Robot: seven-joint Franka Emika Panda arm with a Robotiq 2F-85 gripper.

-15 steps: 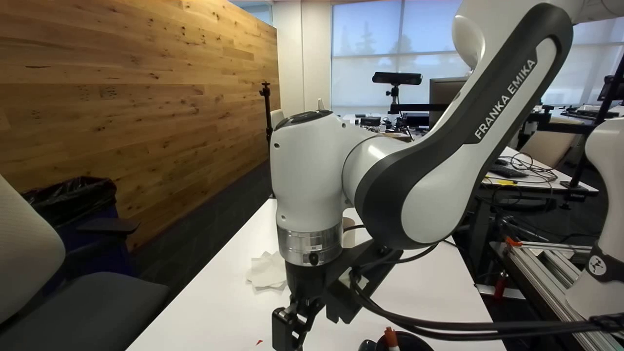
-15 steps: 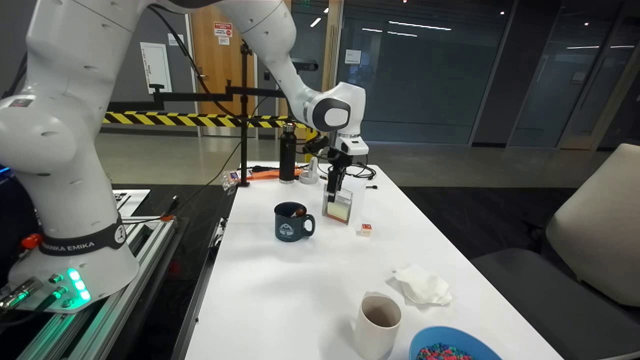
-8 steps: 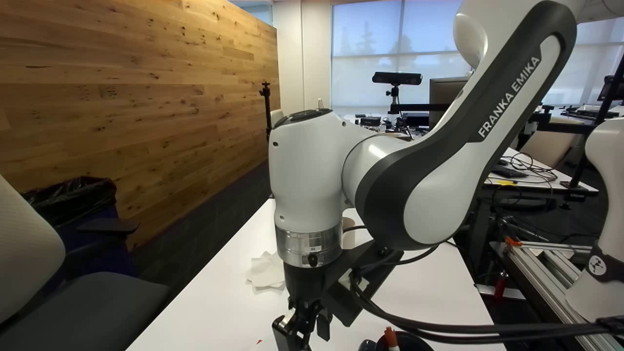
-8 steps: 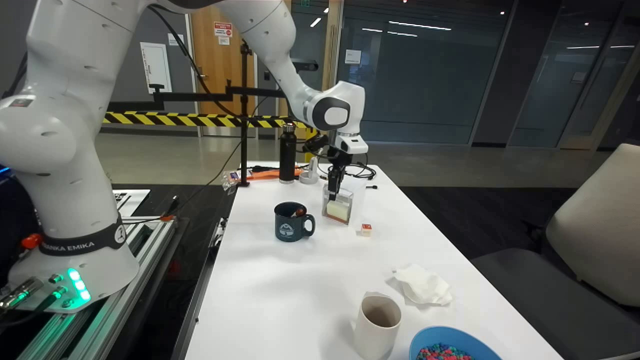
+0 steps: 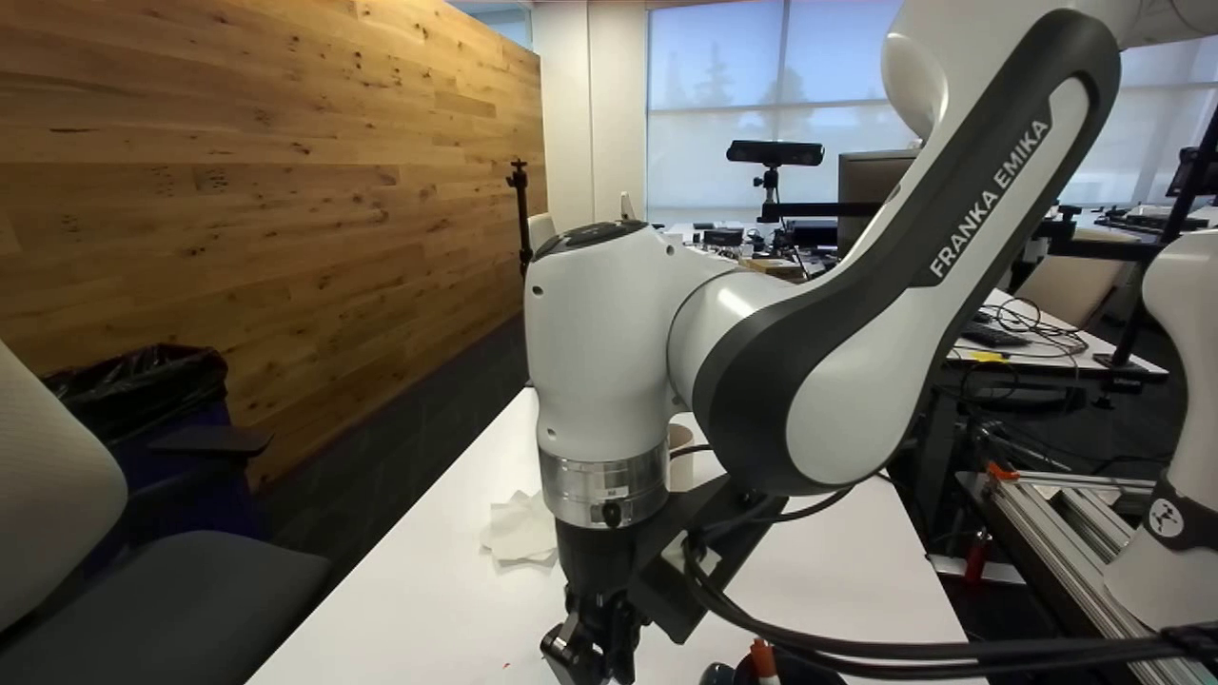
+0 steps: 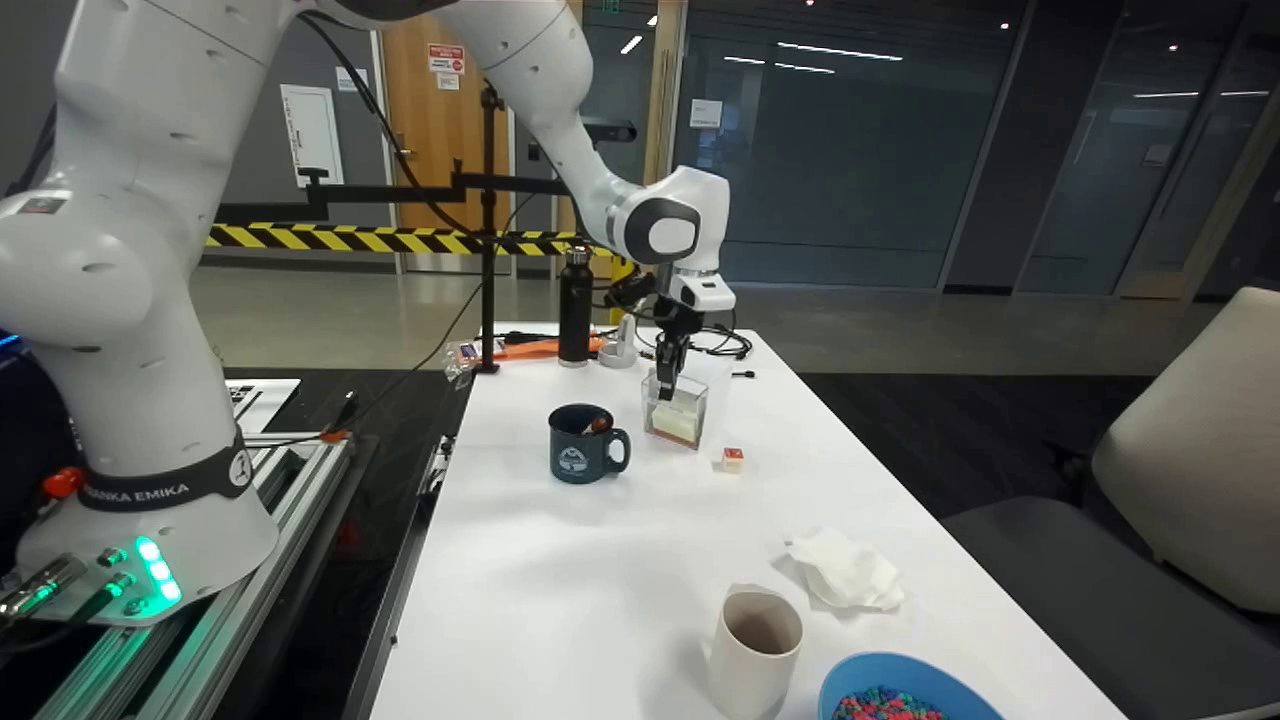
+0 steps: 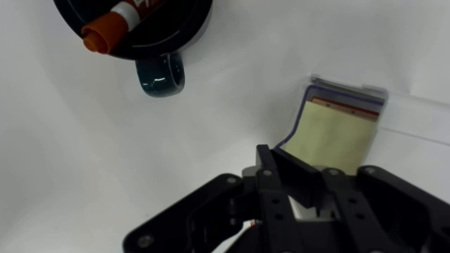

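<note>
A clear box (image 6: 695,392) with a yellow pad (image 6: 677,420) inside stands on the white table. Its purple-edged side and the yellow pad (image 7: 330,137) show in the wrist view. My gripper (image 7: 270,149) is over the box; the fingertips meet, the right-hand finger (image 7: 295,163) tilting inward. The purple edge runs up to the tips; whether a thin wall lies between them I cannot tell. In an exterior view the gripper (image 6: 667,392) overlaps the box's upper part. In another picture of the scene the gripper (image 5: 590,656) hides the box.
A dark mug (image 6: 576,450) holding an orange-capped marker (image 7: 109,31) stands beside the box. A small red-and-white block (image 6: 733,460) lies near it. Further off are a crumpled tissue (image 6: 845,570), a pale cup (image 6: 750,660), a blue bowl (image 6: 905,680) and a black bottle (image 6: 575,310).
The gripper's fingers have come together from a wide stance. The arm has sunk very slightly. The box and the mug have stayed in place.
</note>
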